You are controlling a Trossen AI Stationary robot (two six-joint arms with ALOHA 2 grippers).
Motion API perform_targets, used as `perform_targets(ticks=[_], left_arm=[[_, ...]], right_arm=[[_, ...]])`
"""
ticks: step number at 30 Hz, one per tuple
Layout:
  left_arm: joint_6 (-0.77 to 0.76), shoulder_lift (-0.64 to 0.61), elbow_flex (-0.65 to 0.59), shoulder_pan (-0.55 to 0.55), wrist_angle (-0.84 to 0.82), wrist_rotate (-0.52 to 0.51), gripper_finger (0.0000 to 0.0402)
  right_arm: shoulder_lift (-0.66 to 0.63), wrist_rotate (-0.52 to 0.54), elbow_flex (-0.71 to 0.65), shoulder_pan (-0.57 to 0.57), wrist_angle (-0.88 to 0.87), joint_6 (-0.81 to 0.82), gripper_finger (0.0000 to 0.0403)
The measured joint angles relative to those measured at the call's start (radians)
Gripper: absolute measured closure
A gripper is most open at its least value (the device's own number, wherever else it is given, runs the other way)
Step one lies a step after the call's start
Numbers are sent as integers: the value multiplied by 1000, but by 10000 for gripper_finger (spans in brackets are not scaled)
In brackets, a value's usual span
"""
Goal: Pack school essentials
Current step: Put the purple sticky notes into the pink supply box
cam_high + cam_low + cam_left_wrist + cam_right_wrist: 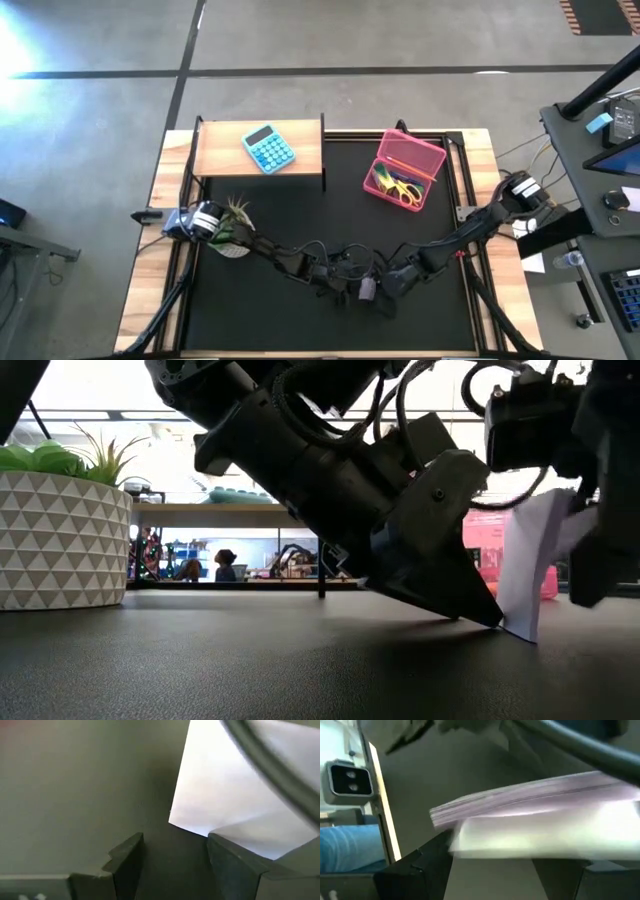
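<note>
Right gripper (500,870) is open at the lilac note pad (535,800) on the mat, well short of the pink case (404,169), scissors (402,190) already inside. Left gripper (172,865), jaws apart, is nosing beside the pad (holding nothing). Pad & calculator (268,149) still unpacked.

blue calculator (268,149) on wooden shelf (300,152); potted plant (234,226)

Lilac note pad (535,802), pink case (405,168), blue calculator (268,149), triangle-patterned white pot (62,540).
</note>
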Motion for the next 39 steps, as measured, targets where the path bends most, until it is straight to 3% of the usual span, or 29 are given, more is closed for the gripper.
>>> perform_targets(ticks=[7,23,39], left_arm=[[5,-20,1,0,-2,-2,197],[8,-30,0,0,3,-32,197],[11,-37,0,0,-3,-32,197]], right_arm=[[-38,96,0,-10,0,30,163],[-30,131,-5,-41,30,203,163],[-30,142,-5,-34,-35,44,175]])
